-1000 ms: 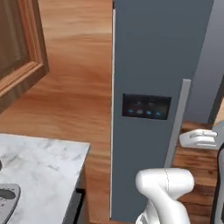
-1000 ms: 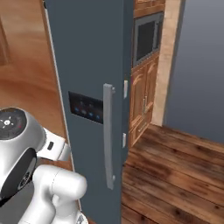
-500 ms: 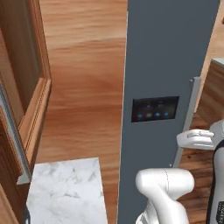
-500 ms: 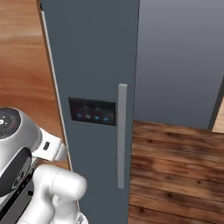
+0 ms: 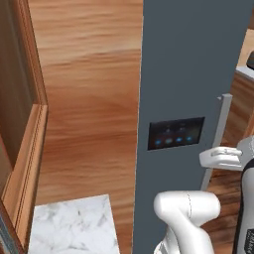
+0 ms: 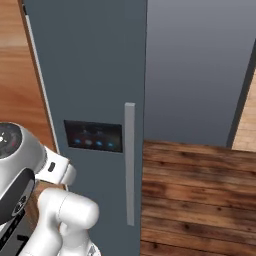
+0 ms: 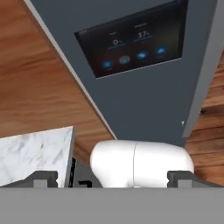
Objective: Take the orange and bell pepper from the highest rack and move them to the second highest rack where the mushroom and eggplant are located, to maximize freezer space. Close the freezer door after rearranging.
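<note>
Straight ahead of the arm stands the grey freezer door [image 6: 90, 75], shut, so the orange and bell pepper lie hidden behind it. Left of it runs a wood panel wall [image 5: 84, 99]; on the right, dark plank floor [image 6: 200, 195]. A pale vertical handle [image 6: 129, 170] sits along the door's right edge, beside a dark control panel [image 7: 131, 39] with blue lights. Near and low on the left, a marble counter [image 5: 74, 230] corner. The gripper [image 7: 111, 178] shows just its two fingertips, spread wide and holding nothing.

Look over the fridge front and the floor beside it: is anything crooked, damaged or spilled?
Nothing stands out. The fridge door looks unmarked, its handle hangs straight, the control panel is lit, and the wooden floor shows no spill.
</note>
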Motion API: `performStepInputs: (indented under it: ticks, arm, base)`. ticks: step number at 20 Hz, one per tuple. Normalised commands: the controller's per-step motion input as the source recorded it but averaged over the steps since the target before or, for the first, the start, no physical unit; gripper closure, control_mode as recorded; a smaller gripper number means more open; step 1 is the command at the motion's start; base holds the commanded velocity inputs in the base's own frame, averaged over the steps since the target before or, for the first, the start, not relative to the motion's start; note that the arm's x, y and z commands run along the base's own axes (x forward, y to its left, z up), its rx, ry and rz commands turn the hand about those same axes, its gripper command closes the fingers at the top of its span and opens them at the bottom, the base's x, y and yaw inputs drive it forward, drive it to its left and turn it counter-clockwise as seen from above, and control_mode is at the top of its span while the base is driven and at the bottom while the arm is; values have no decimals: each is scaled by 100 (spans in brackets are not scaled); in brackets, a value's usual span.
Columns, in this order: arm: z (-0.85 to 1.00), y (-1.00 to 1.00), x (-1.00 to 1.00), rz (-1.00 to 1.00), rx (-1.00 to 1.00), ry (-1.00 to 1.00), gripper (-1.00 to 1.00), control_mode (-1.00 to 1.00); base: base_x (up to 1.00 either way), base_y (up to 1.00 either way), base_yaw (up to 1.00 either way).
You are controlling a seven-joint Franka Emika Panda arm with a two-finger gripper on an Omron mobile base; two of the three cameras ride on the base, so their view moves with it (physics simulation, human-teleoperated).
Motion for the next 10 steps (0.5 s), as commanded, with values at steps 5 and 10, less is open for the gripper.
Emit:
performStepInputs:
  ticks: [5, 10]
  arm:
    - [0, 0, 0, 0, 0, 0, -100, 100]
    - [0, 1, 21, 0, 10, -1, -100, -100]
  base:
    - [46, 6, 0]
    - [42, 4, 0]
